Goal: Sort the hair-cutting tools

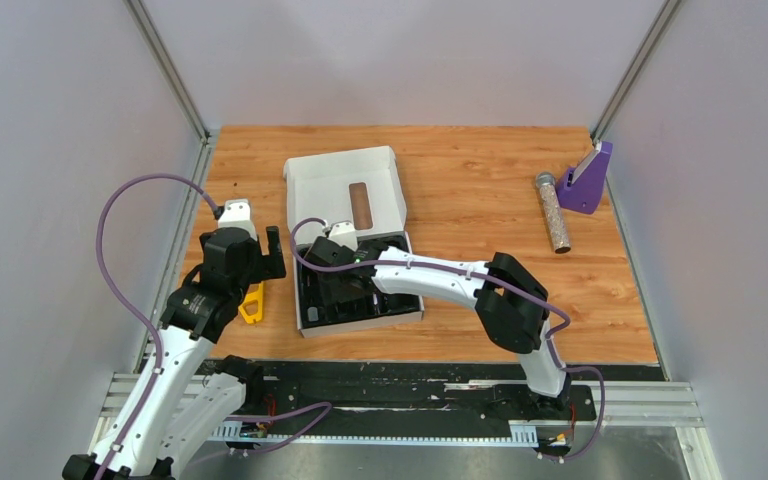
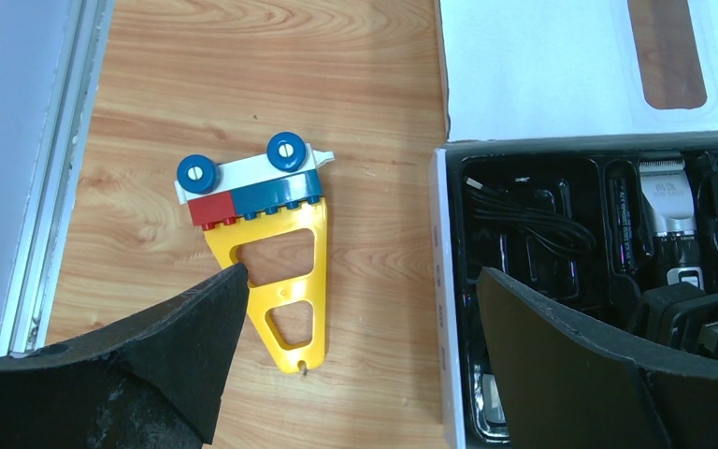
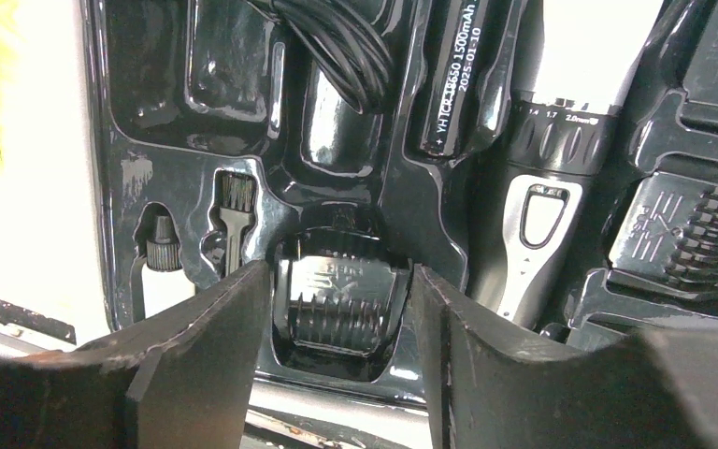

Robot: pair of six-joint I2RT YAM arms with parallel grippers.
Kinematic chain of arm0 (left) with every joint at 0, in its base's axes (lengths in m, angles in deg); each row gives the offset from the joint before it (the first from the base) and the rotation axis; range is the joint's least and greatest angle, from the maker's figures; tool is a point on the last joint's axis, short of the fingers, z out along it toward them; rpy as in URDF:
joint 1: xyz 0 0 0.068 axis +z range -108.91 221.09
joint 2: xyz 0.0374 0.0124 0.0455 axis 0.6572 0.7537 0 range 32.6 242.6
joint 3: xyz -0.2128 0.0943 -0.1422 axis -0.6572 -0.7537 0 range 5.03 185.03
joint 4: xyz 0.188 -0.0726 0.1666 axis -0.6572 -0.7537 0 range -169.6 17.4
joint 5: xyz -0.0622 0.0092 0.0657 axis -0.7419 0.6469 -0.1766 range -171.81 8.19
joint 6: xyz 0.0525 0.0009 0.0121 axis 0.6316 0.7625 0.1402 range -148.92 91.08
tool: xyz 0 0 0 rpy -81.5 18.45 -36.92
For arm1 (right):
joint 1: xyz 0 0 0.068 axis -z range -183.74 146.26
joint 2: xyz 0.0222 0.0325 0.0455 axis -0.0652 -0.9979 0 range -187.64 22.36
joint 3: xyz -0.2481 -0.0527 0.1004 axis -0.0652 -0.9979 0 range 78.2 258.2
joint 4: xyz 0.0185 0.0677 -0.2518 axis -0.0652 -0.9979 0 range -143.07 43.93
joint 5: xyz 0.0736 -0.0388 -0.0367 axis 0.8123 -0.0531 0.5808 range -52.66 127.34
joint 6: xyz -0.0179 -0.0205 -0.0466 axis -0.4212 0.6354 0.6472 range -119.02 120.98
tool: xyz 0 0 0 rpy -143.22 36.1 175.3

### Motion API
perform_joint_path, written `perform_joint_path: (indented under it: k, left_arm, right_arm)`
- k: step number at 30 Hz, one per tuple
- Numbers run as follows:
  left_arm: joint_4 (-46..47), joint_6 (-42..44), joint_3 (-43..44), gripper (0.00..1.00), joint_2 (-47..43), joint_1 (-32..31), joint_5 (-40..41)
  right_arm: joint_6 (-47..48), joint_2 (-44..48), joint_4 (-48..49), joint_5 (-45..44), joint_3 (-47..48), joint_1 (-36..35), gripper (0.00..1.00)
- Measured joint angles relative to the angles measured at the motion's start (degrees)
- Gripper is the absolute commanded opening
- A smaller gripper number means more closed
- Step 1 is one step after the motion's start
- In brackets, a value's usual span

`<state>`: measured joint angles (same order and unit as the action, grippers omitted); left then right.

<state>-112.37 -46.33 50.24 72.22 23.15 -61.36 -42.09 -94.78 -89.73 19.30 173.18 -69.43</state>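
The white box (image 1: 345, 185) lay open toward the left of the centre of the wooden surface (image 1: 480, 180), its lid folded back to the far side and its black tray (image 3: 150, 94) on the near side. The right arm reached into the tray from the right. The right pincer (image 3: 341, 271) stood partly apart, one finger on each side of the stubby black comb guard (image 3: 337, 304), which sat in a recess at the near edge of the tray. Whether the fingers pressed the guard could not be told.

Beyond the guard lay the coiled black cord (image 3: 337, 47). To the right of the cord was the thin black stick (image 3: 458, 75), and further right the clipper (image 3: 547, 224), its pale blade head pointing to the far side. A small brush (image 3: 236, 210) and a little bottle (image 3: 162, 262) filled slots left of the guard.

The left pincer (image 2: 360, 276) was spread wide and held nothing, just left of the box, above the box's left wall and the near tip of the yellow triangular piece (image 2: 285, 281). That piece lay flat on the surface.

Well apart at the far right lay the glittery cylinder (image 1: 553, 213), with a purple piece (image 1: 588, 180) just beside it.
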Motion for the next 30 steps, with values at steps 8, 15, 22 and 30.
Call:
perform_joint_path:
  k: [8, 15, 22, 30]
  left_arm:
    - [0.04, 0.02, -0.09, 1.0, 0.0, 0.0, -0.04]
    - [0.09, 0.0, -0.09, 1.0, -0.22, 0.0, -0.02]
    - [0.09, 0.02, -0.09, 1.0, -0.35, 0.0, -0.02]
    - [0.09, 0.0, -0.11, 1.0, -0.94, 0.0, -0.02]
  right_arm:
    - [-0.15, 0.02, 0.07, -0.59, -0.02, -0.35, 0.61]
    - [0.02, 0.24, -0.04, -1.79, -0.22, -0.39, 0.42]
    - [0.81, 0.26, 0.55, -1.44, -0.2, -0.42, 0.29]
    - [2.08, 0.24, 1.07, 1.44, -0.2, -0.22, 0.21]
